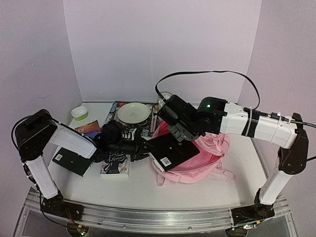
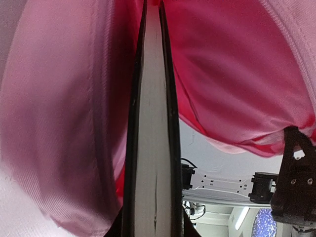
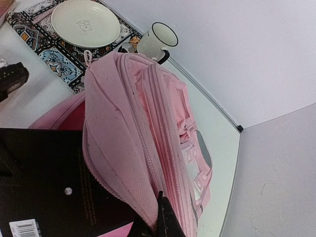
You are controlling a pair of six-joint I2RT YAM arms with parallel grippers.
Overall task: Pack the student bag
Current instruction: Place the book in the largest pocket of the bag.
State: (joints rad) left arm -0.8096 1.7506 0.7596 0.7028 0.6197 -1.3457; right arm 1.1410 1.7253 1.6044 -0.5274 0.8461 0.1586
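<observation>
— Claws?
— Left claw (image 1: 144, 148) is pinching one black book (image 2: 150, 123), whose far end is lying inside the bag (image 3: 128, 128). Right claw (image 1: 174, 129), pressed together, is pinching the bag's rim.
— Counting?
— One bag is lying on the bench (image 1: 197, 192), with three other books (image 1: 116, 165) to its left.

Soft matt pink cloth on backpack (image 3: 123, 148), fine woven texture, stitched seams, raised zip rows; inner lining smoother, deeper pink, slight sheen. Smooth black cover on black book (image 1: 170, 148), low sheen, white paper sticker; page edges off-white matt paper in left wrist view. Plate (image 3: 85, 22) cream, glazed look, glossy. Mug (image 3: 157, 39) same glossy cream, dark rim. Patterned sheet (image 3: 49, 54) under plate, printed, flat finish. Small bowl (image 1: 79, 113) smooth, white and green, plastic-looking. Paperback (image 1: 116, 165) with glossy printed cover. Table (image 1: 197, 192) white, smooth, matt. Rail (image 1: 148, 217) at near edge bare brushed metal. Arm shells (image 1: 266, 126) smooth white plastic, joints matt black.
</observation>
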